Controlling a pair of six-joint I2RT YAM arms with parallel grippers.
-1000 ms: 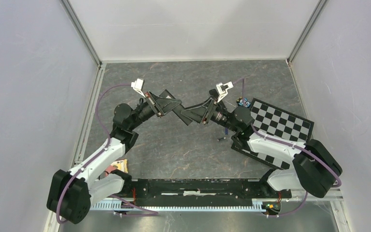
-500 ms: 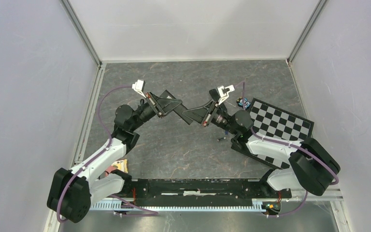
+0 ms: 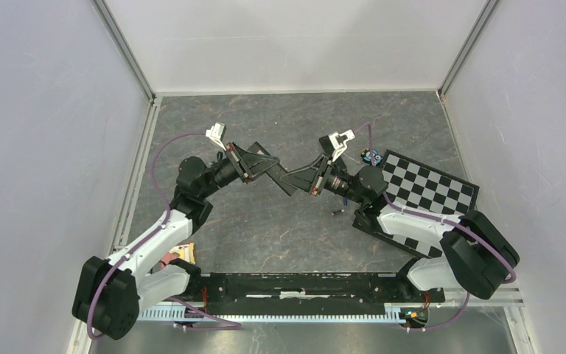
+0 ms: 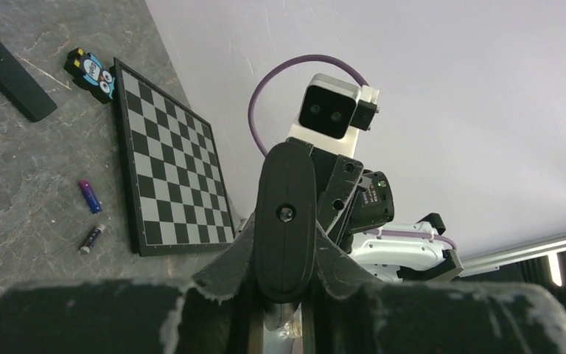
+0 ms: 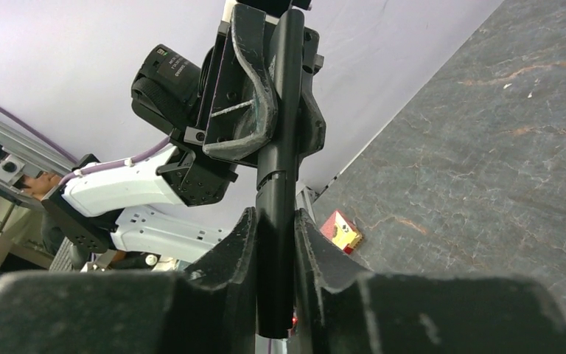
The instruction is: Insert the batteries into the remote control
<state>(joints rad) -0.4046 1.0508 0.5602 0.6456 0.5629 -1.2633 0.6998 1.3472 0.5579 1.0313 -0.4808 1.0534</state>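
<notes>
The remote control was a slim bar of matte black plastic with rounded ends. A seam ran across its body in the right wrist view. It hung in the air above the grey, stone-veined table, bridging the two arms.

The left gripper had its scuffed black fingers drawn in narrow, clamping one end of the remote control. The right gripper pinched the other end just as narrowly, its curved fingers pressed against both sides of the bar.

Two batteries lay on the table just beside a stiff black-and-white checkerboard. One was a blue battery, the other a dark battery with silver, both small smooth cylinders. I could not find an orange one. A second slim black remote lay flat farther off, near an owl-patterned figure.
</notes>
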